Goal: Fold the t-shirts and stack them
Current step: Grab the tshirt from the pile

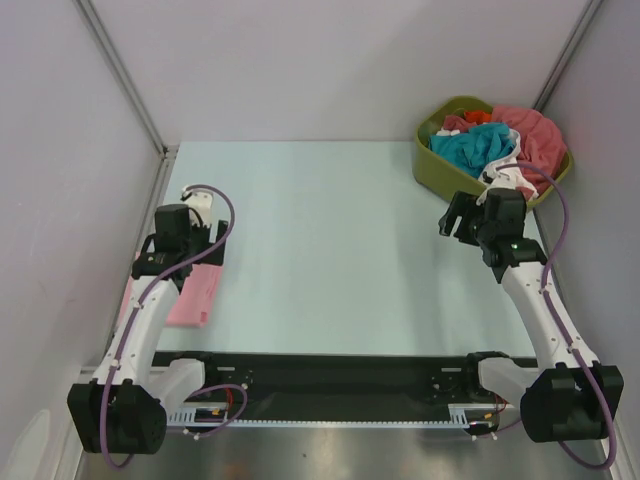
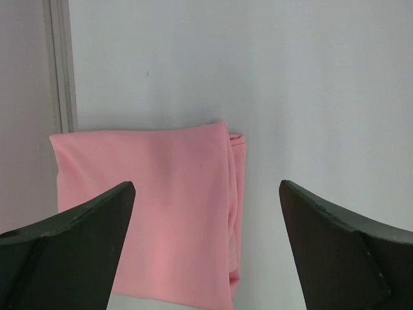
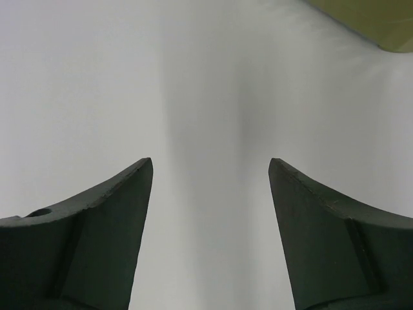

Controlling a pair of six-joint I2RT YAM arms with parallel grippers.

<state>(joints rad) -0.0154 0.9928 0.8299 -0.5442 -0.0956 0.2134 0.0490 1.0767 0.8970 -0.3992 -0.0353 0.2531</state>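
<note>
Our left fingers (image 2: 64, 245) and right fingers (image 3: 84, 239) are spread, empty; lowering the left ones could snag and unfold the pink tee (image 2: 148, 213) beneath them.

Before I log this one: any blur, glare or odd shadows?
Top external: even light, sharp, no glare. Left wrist: pink t-shirt crisp, left hand dark and underexposed. Right wrist: soft grey shadow band down the table ahead of the right hand; tub corner blurred.
</note>
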